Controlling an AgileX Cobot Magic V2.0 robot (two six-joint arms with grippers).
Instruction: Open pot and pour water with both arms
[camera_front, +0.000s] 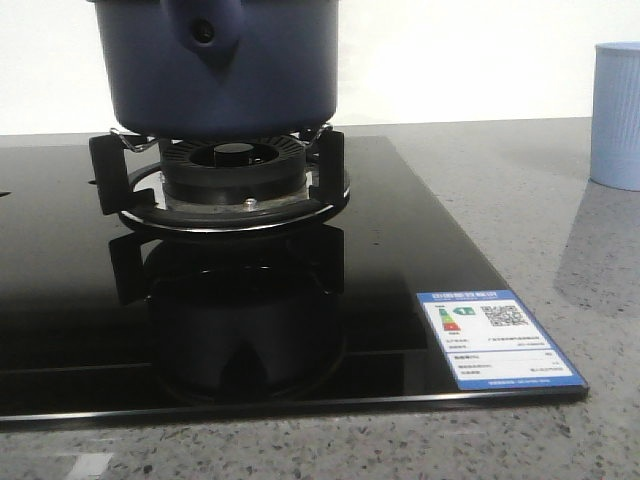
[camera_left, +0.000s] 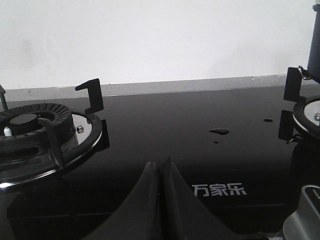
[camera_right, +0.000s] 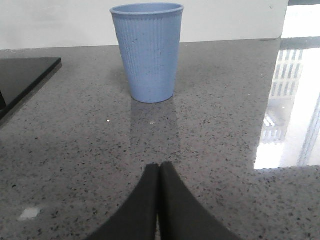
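Observation:
The dark navy-blue pot stands on the right burner's black grate of the black glass hob; its handle mount with a small round hole faces me, and its top and lid are cut off by the frame. A sliver of the pot shows in the left wrist view. My left gripper is shut and empty, low over the hob between the two burners. My right gripper is shut and empty, over the grey counter, pointing at a pale blue ribbed cup a short way ahead. Neither gripper shows in the front view.
The cup also stands at the far right in the front view. The hob carries an energy label at its front right corner. The left burner is bare. Water drops lie on the glass. A white wall runs behind.

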